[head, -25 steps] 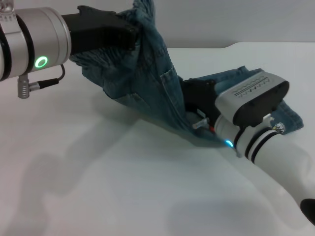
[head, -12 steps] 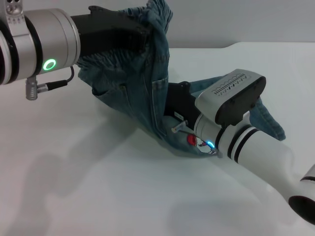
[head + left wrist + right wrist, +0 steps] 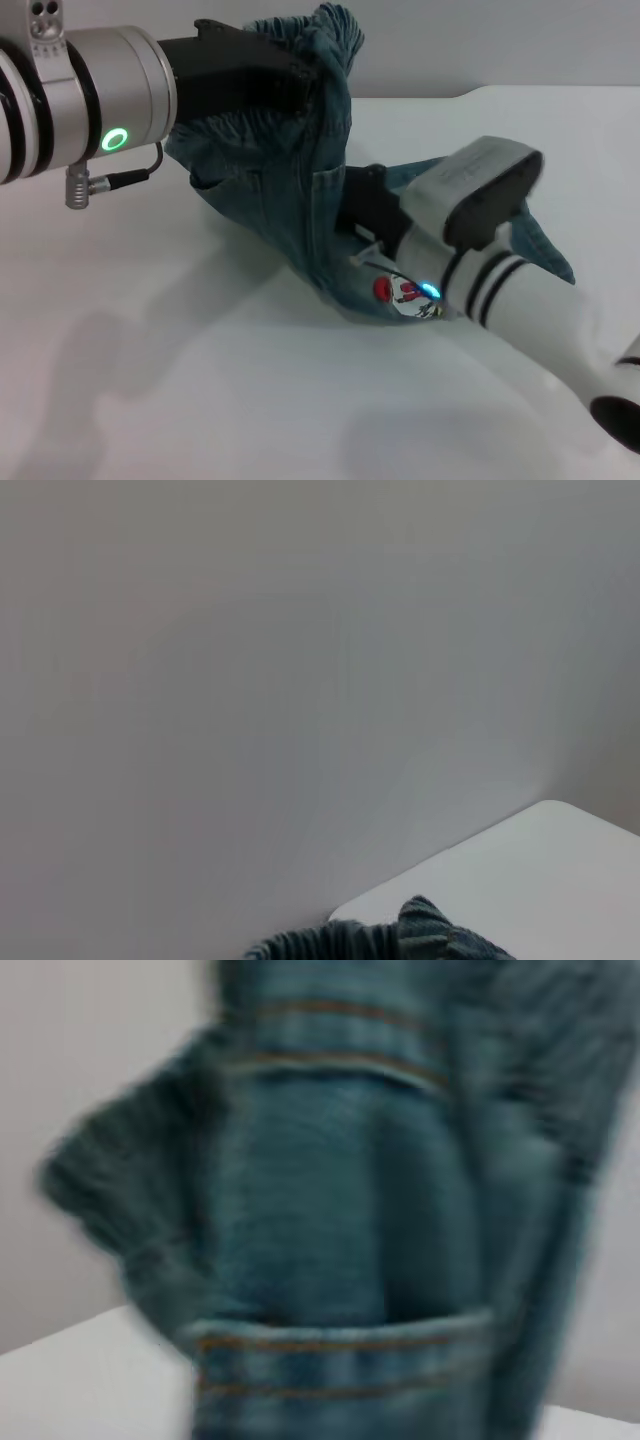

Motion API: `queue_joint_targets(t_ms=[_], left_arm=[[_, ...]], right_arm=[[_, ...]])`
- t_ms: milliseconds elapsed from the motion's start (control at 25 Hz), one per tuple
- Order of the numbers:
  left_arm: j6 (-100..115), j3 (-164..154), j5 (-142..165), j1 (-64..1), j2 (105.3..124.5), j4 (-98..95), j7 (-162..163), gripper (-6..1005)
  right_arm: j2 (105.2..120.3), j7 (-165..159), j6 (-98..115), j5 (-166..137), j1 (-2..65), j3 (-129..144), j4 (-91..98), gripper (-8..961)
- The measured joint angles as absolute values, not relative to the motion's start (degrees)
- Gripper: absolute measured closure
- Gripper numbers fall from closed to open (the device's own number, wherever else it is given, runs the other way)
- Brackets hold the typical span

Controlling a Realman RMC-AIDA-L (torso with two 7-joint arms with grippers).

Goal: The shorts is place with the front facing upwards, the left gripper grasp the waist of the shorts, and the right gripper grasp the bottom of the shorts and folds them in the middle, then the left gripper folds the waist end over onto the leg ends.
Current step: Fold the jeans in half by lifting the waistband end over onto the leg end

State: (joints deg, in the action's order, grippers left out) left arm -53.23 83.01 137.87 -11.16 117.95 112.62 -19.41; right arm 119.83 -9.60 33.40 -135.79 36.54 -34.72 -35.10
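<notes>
A: Which step was in hand?
B: The lengthwise fold. The left tool [image 3: 305, 85], upper left, gripped the waist [image 3: 335, 30]; the right tool [image 3: 365, 215], centre, apparently clamped the shorts [image 3: 290, 190] low above the worktop [image 3: 200, 380].
A: Next?
B: Probably lay them flat.

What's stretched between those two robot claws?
In the head view, the shorts span the gap: the left gripper holds the waist up high, and the denim slopes down to the right gripper near the table.
</notes>
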Motion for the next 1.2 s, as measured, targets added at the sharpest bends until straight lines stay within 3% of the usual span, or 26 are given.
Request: queue_joint_targets(t_ms=[240, 400, 720, 1200], left_arm=[[-52.91, 83.39, 137.87, -10.90, 117.90, 112.24, -19.50, 890], [-52.90, 83.40, 137.88, -11.27, 117.88, 112.21, -19.57, 891], [-52.33, 83.41, 137.90, -12.25, 117.86, 112.18, -19.60, 890], [-51.99, 83.21, 137.90, -12.97, 117.99, 111.57, -20.20, 890]], right_arm=[[118.74, -8.96, 33.74, -136.26, 29.78, -41.86, -34.78, 955], [118.67, -8.90, 33.56, -136.26, 28.69, -43.03, -34.38, 955], [119.63, -9.97, 29.11, -135.88, 32.74, -40.30, -34.37, 955], [119.79, -15.39, 28.50, -135.83, 38.62, -34.06, -35.97, 953]])
